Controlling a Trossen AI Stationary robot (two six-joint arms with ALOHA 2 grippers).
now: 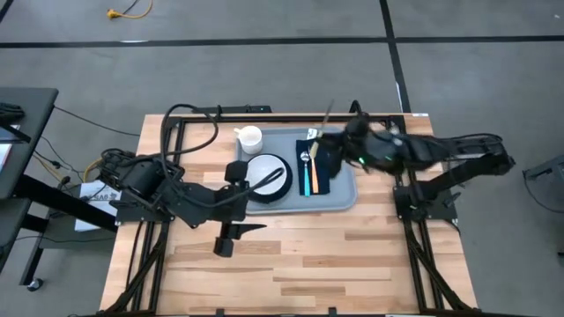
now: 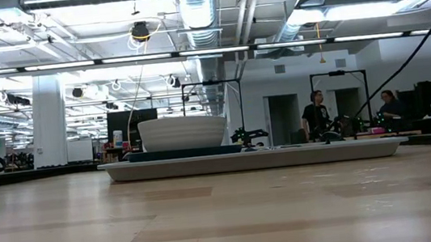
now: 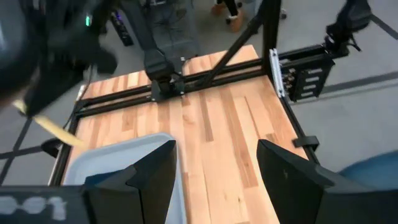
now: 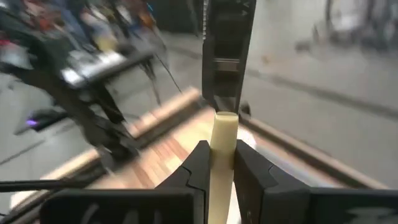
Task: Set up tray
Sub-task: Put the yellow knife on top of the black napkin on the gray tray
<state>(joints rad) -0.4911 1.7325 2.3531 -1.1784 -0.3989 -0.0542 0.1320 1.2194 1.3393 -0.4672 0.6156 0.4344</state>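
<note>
The grey-blue tray lies flat on the table, also seen in the low view as the tray. On it stand a white cup and a white bowl on a dark plate, beside a navy napkin with cutlery lying on it. My right gripper hovers over the tray's far right part, shut on a cream-handled utensil. My left gripper is open over bare table, near the tray's near left corner. My right gripper pinches the utensil's cream handle between its two fingers. The handle lies along the fingers and its end pokes out past their tips. In the left wrist view the utensil is tilted and seems lifted above the tray.
Bare wooden table stretches across the near half. Black frame rails run along the table's left and right sides. People stand in the room beyond the table's far edge.
</note>
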